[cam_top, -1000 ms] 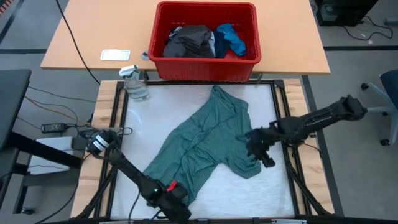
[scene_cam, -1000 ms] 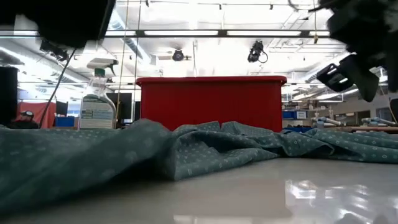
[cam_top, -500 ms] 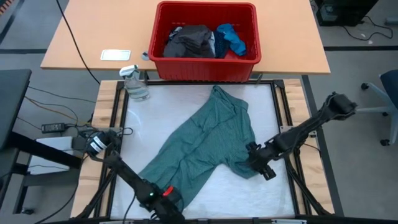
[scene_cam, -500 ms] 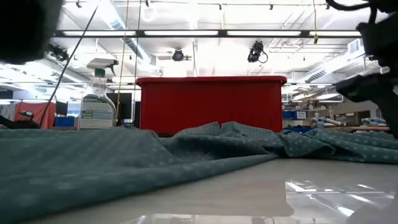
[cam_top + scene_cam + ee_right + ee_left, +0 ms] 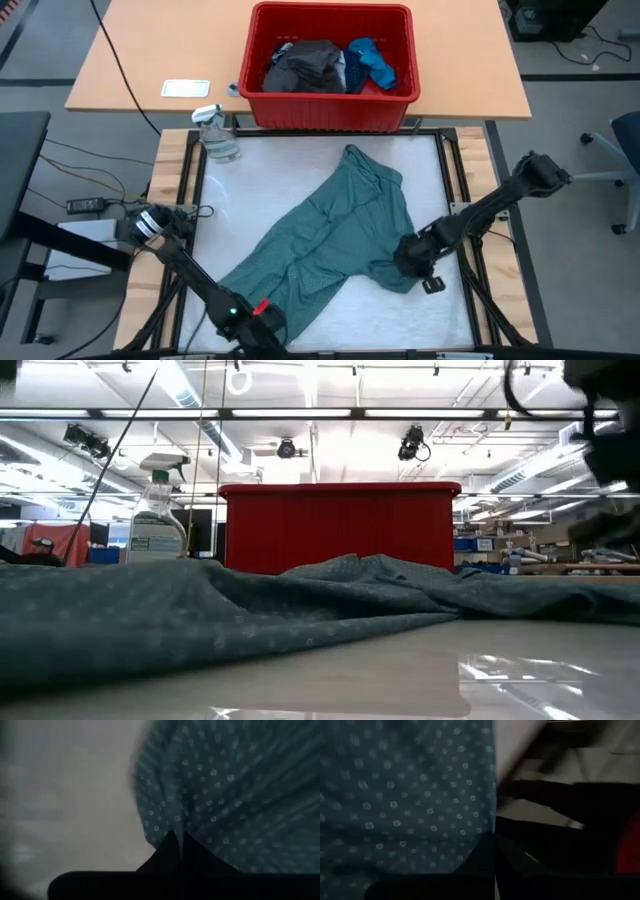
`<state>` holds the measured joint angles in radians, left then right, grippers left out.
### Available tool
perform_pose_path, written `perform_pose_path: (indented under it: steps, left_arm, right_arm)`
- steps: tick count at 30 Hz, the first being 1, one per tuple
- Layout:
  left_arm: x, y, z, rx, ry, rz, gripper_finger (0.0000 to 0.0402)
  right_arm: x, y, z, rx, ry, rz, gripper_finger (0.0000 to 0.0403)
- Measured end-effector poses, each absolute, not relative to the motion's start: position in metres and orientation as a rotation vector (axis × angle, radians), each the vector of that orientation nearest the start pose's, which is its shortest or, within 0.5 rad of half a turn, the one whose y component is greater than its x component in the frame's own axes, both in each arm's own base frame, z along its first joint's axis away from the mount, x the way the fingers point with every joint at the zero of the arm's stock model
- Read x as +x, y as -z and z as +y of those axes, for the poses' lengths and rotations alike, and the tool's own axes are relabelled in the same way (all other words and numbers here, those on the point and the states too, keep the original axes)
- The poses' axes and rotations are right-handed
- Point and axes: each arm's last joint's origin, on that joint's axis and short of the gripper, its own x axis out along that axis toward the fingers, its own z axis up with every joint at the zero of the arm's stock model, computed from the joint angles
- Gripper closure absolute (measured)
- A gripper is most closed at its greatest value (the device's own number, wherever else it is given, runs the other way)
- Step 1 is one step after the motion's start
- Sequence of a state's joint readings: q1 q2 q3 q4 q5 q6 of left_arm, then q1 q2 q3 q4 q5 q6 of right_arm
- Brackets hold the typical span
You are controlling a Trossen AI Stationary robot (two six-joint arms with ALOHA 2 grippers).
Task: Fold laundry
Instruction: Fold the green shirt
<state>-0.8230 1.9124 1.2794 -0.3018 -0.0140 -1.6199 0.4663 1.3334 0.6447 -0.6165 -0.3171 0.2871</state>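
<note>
Both arms moved nearer, shirt (image 5: 330,235) dragged | both fingers pinching shirt edges | red bin (image 5: 330,100), spray bottle (image 5: 215,135) beyond

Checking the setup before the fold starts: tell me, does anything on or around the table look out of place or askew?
Only the teal-green shirt stands out: it lies crumpled and diagonal across the table, not flat. The left pincer and the right pincer are each shut on an edge of it. The red bin and spray bottle stand upright.

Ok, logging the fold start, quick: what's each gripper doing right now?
Left gripper: shut on the teal shirt at its near edge.
Right gripper: shut on the shirt's right edge.
</note>
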Motion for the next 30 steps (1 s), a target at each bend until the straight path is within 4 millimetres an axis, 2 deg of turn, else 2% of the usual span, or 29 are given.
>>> perform_pose_path:
  steps: [3,7,9,12,15,21,24,30]
  left_arm:
    - [0.268,-0.206,-0.287,-1.029,-0.038,1.147,0.0400]
    - [0.254,-0.229,-0.273,-0.972,-0.063,1.146,0.0401]
    - [0.247,-0.239,-0.265,-0.948,-0.089,1.161,0.0401]
    - [0.236,-0.247,-0.253,-0.899,-0.158,1.191,0.0401]
    - [0.226,-0.254,-0.241,-0.861,-0.240,1.216,0.0401]
    - [0.208,-0.263,-0.224,-0.829,-0.379,1.261,0.0401]
    - [0.201,-0.262,-0.220,-0.804,-0.460,1.283,0.0401]
    - [0.195,-0.260,-0.219,-0.766,-0.532,1.252,0.0401]
  right_arm:
    - [0.187,-0.198,0.094,0.209,-0.500,1.355,0.0396]
    - [0.195,-0.242,0.072,0.237,-0.478,1.229,0.0399]
    - [0.202,-0.256,0.057,0.247,-0.436,1.196,0.0399]
    - [0.218,-0.267,0.032,0.239,-0.378,1.139,0.0400]
    - [0.238,-0.266,0.002,0.229,-0.316,1.122,0.0400]
    - [0.270,-0.245,-0.058,0.255,-0.233,1.205,0.0401]
    - [0.278,-0.235,-0.086,0.302,-0.199,1.238,0.0401]
    - [0.294,-0.231,-0.132,0.431,-0.171,1.186,0.0401]
